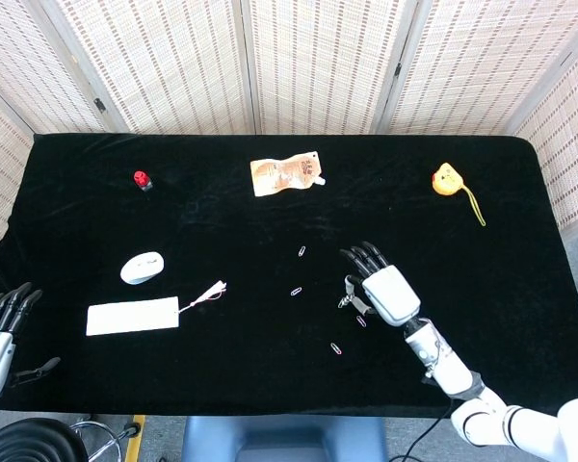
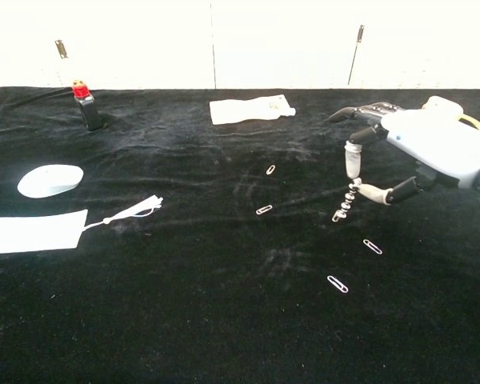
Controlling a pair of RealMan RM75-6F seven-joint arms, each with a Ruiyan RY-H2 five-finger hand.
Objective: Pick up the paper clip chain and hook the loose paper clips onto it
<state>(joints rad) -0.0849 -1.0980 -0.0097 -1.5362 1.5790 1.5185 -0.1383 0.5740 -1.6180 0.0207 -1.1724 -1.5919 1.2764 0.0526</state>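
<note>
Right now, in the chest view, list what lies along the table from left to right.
White card → white mouse → red-capped bottle → tassel → pouch → paper clip chain, pinched by the right hand.
</note>
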